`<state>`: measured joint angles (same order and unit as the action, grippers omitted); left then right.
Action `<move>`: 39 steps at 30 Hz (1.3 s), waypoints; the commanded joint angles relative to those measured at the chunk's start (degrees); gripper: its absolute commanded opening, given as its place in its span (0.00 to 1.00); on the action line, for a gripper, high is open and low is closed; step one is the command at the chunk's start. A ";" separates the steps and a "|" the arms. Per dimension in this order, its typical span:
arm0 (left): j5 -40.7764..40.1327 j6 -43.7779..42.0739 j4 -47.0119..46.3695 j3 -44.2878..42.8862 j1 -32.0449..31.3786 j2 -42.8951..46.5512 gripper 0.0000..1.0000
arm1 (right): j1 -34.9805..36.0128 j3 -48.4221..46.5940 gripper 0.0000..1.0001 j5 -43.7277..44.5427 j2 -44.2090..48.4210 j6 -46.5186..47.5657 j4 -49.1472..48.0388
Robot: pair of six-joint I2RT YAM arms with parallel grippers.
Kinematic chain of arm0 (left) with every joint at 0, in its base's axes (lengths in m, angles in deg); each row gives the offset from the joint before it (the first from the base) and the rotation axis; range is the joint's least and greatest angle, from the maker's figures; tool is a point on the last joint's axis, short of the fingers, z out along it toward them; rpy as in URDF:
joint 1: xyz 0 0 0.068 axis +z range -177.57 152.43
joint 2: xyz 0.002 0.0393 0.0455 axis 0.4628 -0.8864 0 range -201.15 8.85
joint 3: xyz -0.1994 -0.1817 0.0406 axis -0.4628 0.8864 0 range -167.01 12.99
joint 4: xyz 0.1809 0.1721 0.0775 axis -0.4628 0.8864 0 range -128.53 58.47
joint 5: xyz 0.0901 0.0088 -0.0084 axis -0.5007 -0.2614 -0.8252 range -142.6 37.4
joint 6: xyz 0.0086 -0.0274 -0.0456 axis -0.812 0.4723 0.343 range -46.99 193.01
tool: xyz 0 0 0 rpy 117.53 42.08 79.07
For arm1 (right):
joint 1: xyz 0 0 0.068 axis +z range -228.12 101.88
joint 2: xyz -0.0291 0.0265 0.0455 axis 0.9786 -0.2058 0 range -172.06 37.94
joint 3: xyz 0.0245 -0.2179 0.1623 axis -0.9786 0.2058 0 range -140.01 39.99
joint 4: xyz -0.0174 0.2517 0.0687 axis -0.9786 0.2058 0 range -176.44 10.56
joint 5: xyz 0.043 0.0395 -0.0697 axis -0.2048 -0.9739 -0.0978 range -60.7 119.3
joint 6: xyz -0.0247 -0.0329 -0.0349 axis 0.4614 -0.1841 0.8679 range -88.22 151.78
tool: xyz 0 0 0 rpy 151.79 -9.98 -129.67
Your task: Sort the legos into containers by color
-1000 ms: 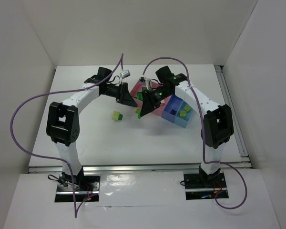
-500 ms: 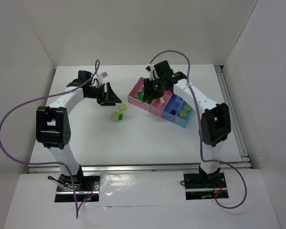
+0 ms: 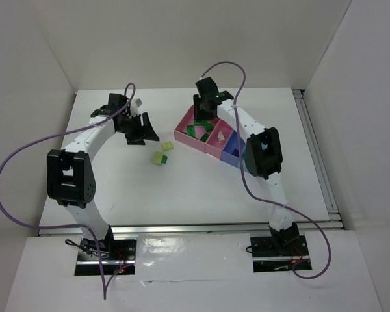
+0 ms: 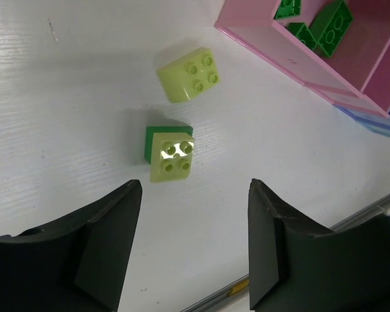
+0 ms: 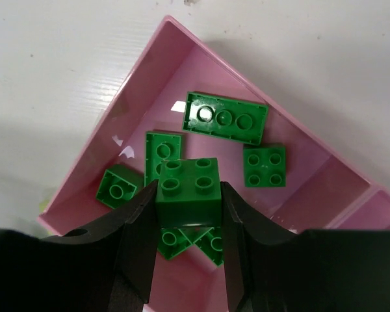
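**Top view:** Your left tool (image 3: 148,132) hangs left of centre over the white counter (image 3: 182,188). Just below and to its right lie a single yellow-green lego (image 3: 168,147) and a stacked pair (image 3: 159,158). Your right tool (image 3: 201,118) sits over the wide pink bin (image 3: 182,134), the left end of the containers in the upper centre of the frame.

**Left wrist view:** Your left tool (image 4: 194,195) is spread wide and holds nothing. The stacked pair (image 4: 172,158), yellow-green on dark green, lies mid-frame just above the gap between its fingers. The single yellow-green lego (image 4: 189,73) lies above that. The wide pink bin (image 4: 260,49) fills the upper right corner with green bricks (image 4: 312,29) inside.

**Right wrist view:** Your right tool (image 5: 188,203) pinches a dark green lego (image 5: 188,182) studs-up at lower centre. It is above the wide pink bin (image 5: 127,114), where more green bricks (image 5: 225,117) lie scattered on the floor.
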<state>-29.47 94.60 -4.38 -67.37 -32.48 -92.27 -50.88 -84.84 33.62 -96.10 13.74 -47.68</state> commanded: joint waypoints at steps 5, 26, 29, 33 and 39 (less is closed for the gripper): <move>-3.01 1.18 0.74 -0.59 0.16 -0.21 0.70 | 0.18 -1.46 0.07 1.48 1.15 -0.85 -1.94; -10.64 3.72 2.32 -1.91 0.16 -1.89 0.71 | 1.93 11.89 0.53 -25.46 7.48 4.06 -3.69; -13.37 4.26 3.11 -1.91 0.16 -1.89 0.71 | 2.64 13.30 0.49 -29.71 7.48 6.86 -2.04; -13.99 4.78 3.11 -2.44 0.16 -1.89 0.71 | 4.92 13.30 0.48 -36.46 7.48 12.66 4.46; -11.98 5.31 3.64 -3.58 0.16 -4.69 0.71 | 6.77 12.51 0.44 -33.25 9.40 15.60 10.37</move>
<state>-42.15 98.93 -1.40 -68.81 -32.48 -94.98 -45.26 -71.95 1.36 -91.73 26.85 -42.35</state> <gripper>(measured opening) 0.709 0.446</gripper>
